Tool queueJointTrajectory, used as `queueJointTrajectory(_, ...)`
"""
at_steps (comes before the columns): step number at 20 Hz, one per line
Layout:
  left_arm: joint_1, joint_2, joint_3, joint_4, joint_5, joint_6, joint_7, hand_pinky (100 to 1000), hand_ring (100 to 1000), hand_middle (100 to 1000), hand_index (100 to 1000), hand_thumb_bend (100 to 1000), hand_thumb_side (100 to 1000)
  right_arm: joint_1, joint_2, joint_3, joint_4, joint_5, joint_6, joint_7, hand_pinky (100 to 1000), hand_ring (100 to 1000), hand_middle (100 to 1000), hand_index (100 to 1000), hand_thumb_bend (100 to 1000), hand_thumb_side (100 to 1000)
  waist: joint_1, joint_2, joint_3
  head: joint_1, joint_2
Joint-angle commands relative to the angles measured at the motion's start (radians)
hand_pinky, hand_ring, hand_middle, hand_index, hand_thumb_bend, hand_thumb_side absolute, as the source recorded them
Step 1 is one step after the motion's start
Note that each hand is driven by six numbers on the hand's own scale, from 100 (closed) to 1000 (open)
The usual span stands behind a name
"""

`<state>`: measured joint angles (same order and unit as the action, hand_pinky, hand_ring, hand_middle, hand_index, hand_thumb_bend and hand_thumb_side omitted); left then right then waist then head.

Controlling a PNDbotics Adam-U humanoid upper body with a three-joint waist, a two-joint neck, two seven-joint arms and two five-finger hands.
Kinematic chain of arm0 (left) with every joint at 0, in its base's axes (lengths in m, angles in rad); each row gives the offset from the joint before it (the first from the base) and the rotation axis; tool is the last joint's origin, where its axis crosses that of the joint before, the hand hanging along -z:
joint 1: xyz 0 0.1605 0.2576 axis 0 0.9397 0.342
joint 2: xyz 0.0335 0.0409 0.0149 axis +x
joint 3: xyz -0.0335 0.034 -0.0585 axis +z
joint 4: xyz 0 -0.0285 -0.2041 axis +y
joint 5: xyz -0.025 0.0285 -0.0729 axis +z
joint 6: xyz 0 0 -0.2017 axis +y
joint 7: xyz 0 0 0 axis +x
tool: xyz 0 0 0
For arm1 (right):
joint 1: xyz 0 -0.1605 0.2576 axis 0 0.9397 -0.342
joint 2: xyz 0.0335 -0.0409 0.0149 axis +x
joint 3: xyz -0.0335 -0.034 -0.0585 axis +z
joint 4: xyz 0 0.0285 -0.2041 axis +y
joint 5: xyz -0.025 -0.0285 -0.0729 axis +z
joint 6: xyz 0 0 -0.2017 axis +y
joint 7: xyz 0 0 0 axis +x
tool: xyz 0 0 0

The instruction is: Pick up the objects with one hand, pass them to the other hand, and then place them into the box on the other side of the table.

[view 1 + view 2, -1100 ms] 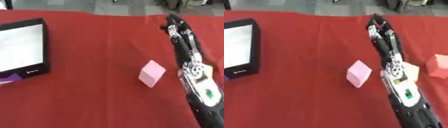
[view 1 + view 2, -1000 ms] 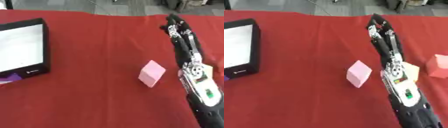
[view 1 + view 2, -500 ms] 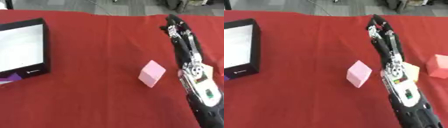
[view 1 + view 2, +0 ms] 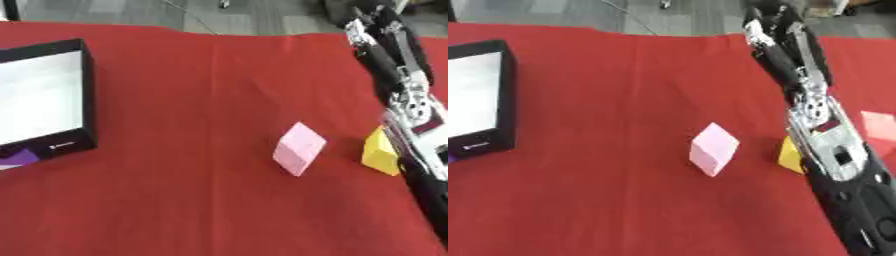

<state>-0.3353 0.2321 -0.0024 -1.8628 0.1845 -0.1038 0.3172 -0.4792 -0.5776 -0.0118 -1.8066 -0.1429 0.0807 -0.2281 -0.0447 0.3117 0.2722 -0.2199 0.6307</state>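
Reaching far with straight, spread fingers, the right hand point(image 4: 785, 37) holds nothing; pink block point(image 4: 714, 149), yellow block point(image 4: 381, 149) await the box point(image 4: 52, 141).

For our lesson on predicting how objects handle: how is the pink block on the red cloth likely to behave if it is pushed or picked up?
The pink block has flat faces and sharp edges, so it would probably slide or tip rather than roll. It keeps its shape like a stiff solid, perhaps foam or wood, so probably light. It seems to lie flat on the red cloth, so a nudge may slide it.

A lab-like test room: a desk point(image 4: 175, 200) under red cloth, grey floor point(image 4: 254, 15) with a cable beyond.
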Motion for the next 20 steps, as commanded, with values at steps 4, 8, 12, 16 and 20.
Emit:
queueJointTrajectory(4, -0.002, 0.034, 0.011, -0.009, -0.008, -0.001, 0.004, 817, 665, 815, 824, 354, 785, -0.029, -0.172, -0.014, 0.037, -0.019, 0.09, 0.035, 918, 794, 870, 891, 100, 534, -0.005, -0.036, -0.006, -0.051, 0.019)
queueJointTrajectory(8, 0.002, 0.043, 0.013, -0.008, -0.011, -0.001, 0.005, 817, 664, 815, 824, 353, 786, -0.009, -0.254, -0.014, 0.075, -0.033, 0.175, 0.066, 916, 804, 876, 897, 100, 546, -0.011, -0.042, -0.011, -0.072, 0.043)
queueJointTrajectory(12, 0.009, 0.055, 0.015, -0.006, -0.014, 0.0, 0.008, 817, 664, 815, 824, 352, 786, 0.022, -0.337, -0.008, 0.086, -0.026, 0.254, 0.112, 913, 818, 883, 905, 103, 540, -0.018, -0.049, -0.02, -0.072, 0.054)
queueJointTrajectory(16, 0.017, 0.066, 0.017, -0.004, -0.017, 0.001, 0.009, 818, 663, 815, 824, 349, 788, 0.056, -0.42, -0.005, 0.1, -0.042, 0.306, 0.153, 912, 832, 894, 916, 160, 540, -0.026, -0.055, -0.029, -0.061, 0.053)
queueJointTrajectory(20, 0.021, 0.075, 0.019, -0.002, -0.02, 0.004, 0.01, 818, 663, 815, 824, 348, 790, 0.09, -0.48, -0.012, 0.116, -0.051, 0.345, 0.17, 906, 823, 833, 892, 230, 496, -0.032, -0.058, -0.036, -0.051, 0.048)
